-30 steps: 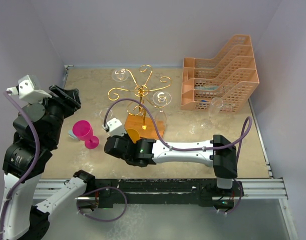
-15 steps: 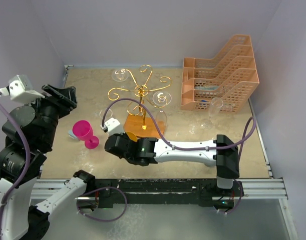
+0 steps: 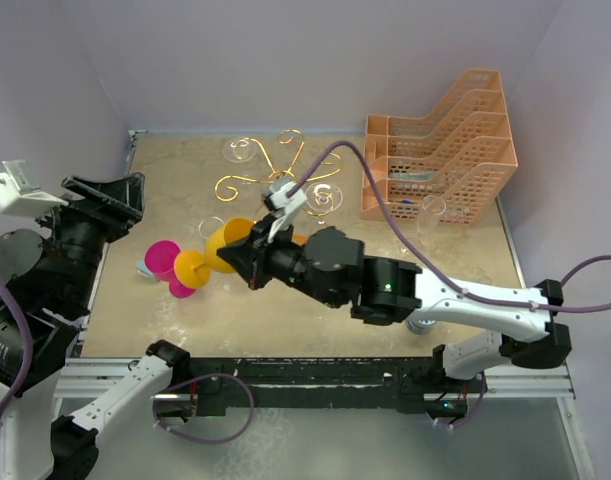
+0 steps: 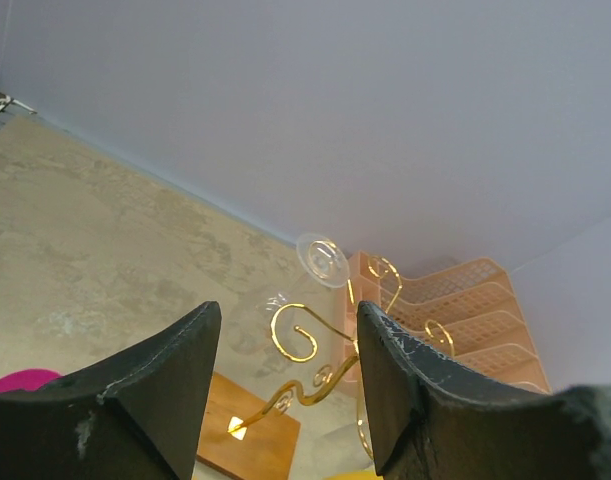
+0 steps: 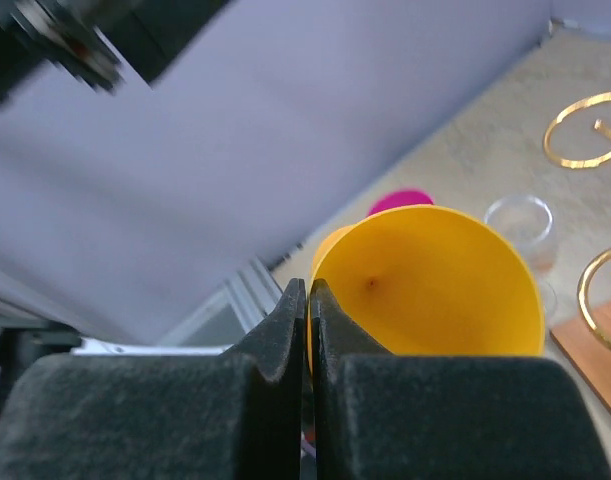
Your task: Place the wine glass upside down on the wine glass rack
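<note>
My right gripper (image 3: 249,258) is shut on the rim of a yellow wine glass (image 3: 225,247), which it holds sideways above the table, foot (image 3: 191,270) pointing left. The right wrist view shows the pads (image 5: 290,310) pinching the yellow bowl (image 5: 435,290) wall. Behind it stands the gold wine glass rack (image 3: 283,182), its wooden base mostly hidden by the arm. Clear glasses (image 3: 240,150) hang on its arms. My left gripper (image 3: 110,190) is raised at the left, open and empty (image 4: 287,310), and looks toward the rack (image 4: 305,345).
A pink wine glass (image 3: 165,262) stands on the table just left of the yellow one. A peach lattice tray stack (image 3: 440,145) stands at the back right, with a clear glass (image 3: 428,218) in front of it. Another clear glass (image 5: 520,225) sits near the rack's base.
My right gripper has closed on the yellow glass and lifted it up off the table toward the left of the rack. The left arm has risen slightly.
</note>
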You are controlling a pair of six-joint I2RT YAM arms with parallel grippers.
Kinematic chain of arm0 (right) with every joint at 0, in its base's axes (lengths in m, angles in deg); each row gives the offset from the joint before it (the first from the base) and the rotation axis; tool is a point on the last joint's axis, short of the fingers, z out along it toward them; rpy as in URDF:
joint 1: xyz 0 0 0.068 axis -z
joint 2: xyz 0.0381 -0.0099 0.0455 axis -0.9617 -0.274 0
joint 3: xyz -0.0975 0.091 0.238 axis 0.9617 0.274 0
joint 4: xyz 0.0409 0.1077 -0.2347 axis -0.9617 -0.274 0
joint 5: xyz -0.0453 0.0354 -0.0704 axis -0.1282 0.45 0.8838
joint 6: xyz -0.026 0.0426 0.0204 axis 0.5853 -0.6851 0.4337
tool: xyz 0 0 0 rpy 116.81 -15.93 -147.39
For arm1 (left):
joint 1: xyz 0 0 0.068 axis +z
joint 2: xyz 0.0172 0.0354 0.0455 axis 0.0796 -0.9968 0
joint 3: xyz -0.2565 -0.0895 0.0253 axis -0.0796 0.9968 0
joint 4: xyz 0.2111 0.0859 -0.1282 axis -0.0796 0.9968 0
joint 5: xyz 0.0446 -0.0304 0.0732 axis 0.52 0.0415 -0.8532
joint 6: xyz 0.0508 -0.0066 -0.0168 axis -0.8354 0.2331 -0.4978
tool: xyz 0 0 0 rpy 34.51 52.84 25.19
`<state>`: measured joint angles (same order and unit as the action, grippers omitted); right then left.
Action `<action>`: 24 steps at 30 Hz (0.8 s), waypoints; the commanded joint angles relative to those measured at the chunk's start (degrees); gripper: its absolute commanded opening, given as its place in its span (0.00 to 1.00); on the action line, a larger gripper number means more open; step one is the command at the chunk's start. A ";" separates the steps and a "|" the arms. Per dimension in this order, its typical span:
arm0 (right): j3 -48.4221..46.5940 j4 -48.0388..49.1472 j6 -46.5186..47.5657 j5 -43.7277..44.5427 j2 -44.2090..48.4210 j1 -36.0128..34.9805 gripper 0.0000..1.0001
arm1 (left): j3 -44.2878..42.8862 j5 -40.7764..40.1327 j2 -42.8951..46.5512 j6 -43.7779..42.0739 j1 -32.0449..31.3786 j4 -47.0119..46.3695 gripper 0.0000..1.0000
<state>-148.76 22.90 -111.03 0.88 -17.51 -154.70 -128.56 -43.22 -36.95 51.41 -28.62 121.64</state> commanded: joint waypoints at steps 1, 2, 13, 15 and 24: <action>1.68 12.79 -1.88 1.40 4.85 0.09 0.00 | -4.06 2.69 1.75 2.39 0.31 -4.19 0.55; 1.93 14.95 -1.95 2.01 5.73 0.09 0.00 | -4.75 3.69 1.93 2.67 0.31 -4.55 0.54; 9.75 33.44 -7.77 14.67 13.32 0.07 0.00 | -8.61 14.71 -0.04 3.76 0.23 -5.70 0.57; 11.82 37.58 -9.56 16.93 14.29 0.03 0.00 | -8.76 16.03 -0.43 4.27 0.22 -6.06 0.57; 16.73 47.77 -16.46 25.04 15.18 0.03 0.00 | 1.87 29.70 0.27 17.13 0.22 -19.48 0.58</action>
<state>-133.17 60.64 -123.23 20.22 -3.69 -154.68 -131.38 -22.26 -36.10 60.67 -28.58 111.72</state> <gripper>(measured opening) 0.008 0.575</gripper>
